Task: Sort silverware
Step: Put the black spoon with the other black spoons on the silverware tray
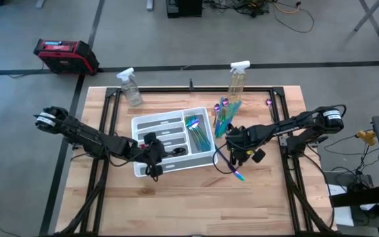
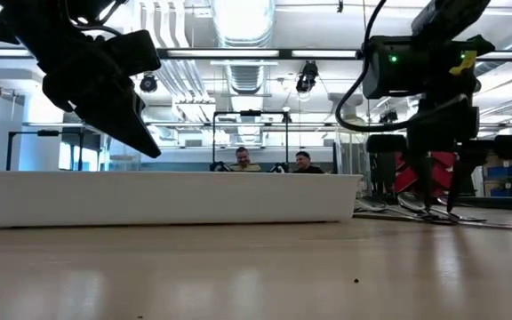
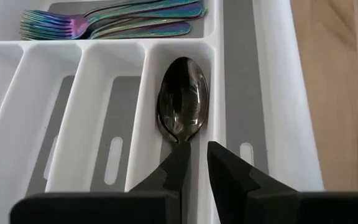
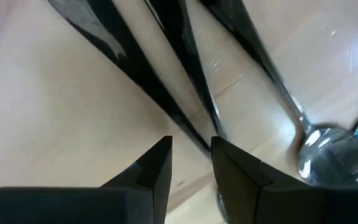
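Left gripper (image 3: 194, 163) hovers over the tray (image 3: 272, 93), jaws slightly apart astride a dark spoon's (image 3: 183, 102) handle. Right gripper (image 4: 190, 163), jaws slightly parted, straddles dark utensils (image 4: 166, 93) on the table (image 4: 42, 112); grip unclear.

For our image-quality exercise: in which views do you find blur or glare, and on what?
Right wrist view: the dark slim utensils on the wooden table are smeared by blur, and a bright highlight sits on a shiny spoon bowl. Left wrist view: the dark glossy spoon in the white plastic tray is sharp, with reflections. Low view: ceiling lights glare.
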Motion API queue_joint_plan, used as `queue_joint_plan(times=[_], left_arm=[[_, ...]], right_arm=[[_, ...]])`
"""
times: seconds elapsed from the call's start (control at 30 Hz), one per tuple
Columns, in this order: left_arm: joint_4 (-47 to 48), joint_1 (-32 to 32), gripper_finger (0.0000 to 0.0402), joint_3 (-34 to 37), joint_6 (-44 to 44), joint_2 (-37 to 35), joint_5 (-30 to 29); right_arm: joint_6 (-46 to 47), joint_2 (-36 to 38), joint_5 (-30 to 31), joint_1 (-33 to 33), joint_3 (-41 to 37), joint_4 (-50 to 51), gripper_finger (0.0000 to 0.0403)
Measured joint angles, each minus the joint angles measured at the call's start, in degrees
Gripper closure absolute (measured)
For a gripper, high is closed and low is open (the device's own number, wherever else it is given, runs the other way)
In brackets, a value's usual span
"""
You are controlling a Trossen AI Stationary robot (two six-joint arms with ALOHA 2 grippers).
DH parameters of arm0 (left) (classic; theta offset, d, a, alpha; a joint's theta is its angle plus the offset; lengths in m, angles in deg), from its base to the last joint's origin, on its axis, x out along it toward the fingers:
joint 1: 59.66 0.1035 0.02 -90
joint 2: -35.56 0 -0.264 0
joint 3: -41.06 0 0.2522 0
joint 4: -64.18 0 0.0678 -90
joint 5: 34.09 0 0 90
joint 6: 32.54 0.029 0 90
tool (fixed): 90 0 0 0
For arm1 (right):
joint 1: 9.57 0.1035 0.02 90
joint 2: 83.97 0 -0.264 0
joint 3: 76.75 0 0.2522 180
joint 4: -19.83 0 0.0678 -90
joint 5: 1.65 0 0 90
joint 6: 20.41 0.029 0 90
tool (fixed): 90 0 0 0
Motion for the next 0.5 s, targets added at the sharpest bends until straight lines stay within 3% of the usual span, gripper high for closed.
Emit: queue_joint_plan(times=[0.23, 0.5], left_arm=[[0.0, 0.0, 0.0363, 0.0, -0.4, 0.0, 0.05], [-0.02, 0.0, 0.0363, -0.02, -0.49, 0.02, 0.05]], right_arm=[[-6.92, -0.05, 2.36, -0.22, -0.11, -0.09, 0.0298], [-8.37, -4.57, 3.0, -1.64, 0.03, 0.12, 0.0278]])
